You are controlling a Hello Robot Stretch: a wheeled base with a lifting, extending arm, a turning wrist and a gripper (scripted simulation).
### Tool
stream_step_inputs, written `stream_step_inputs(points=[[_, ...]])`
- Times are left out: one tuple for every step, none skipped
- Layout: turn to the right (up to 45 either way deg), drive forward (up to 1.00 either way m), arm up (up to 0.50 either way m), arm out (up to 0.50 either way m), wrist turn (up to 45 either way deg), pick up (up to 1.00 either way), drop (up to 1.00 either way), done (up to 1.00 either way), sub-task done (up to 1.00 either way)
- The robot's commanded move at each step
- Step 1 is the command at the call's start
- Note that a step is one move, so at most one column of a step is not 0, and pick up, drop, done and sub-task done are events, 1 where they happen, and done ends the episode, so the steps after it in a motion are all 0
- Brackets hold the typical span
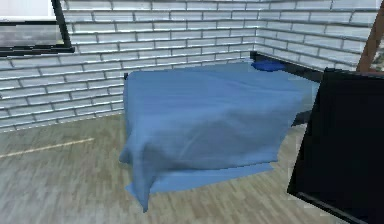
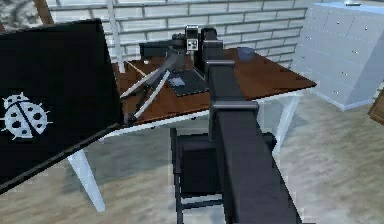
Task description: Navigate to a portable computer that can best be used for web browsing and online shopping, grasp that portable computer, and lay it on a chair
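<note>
In the forward view a bed (image 1: pixel 200 110) under a blue cover stands against a white brick wall (image 1: pixel 150 40); a blue pillow (image 1: pixel 268 66) lies at its far end by a dark headboard (image 1: pixel 300 72); a window (image 1: pixel 30 25) sits at the view's upper left, a black panel (image 1: pixel 345 140) stands along the view's right edge, and the floor (image 1: pixel 60 180) is pale wood. In the arm side view the arm (image 2: pixel 235 140) runs as a dark bar from the bottom edge out over a brown tabletop (image 2: pixel 270 80) on white legs; the hand (image 2: pixel 148 90) stands at the arm's far end, left of two white marked squares, its thin grey fingers (image 2: pixel 150 80) slanting toward the view's left above the wood; whether the fingers are spread or pressed together cannot be told, and since things lie on the tabletop at and behind the hand, I cannot tell whether it holds anything; a flat dark slab (image 2: pixel 188 83), laptop-like in outline yet too small to name surely, lies on the tabletop just beside the hand, between the fingers and the arm; a small blue thing (image 2: pixel 245 52) sits apart from the hand, across the arm; a dark chair (image 2: pixel 198 165) stands tucked under the tabletop's near edge, nearer the robot than the hand; the black panel, bearing a white ladybird mark (image 2: pixel 25 115), stands left of the hand; a white chest of drawers (image 2: pixel 345 50) stands well apart from the hand, at the view's right.
</note>
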Motion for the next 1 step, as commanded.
stream_step_inputs(points=[[0.0,0.00,0.00,0.00,45.0,0.00,0.00,0.00,0.00]])
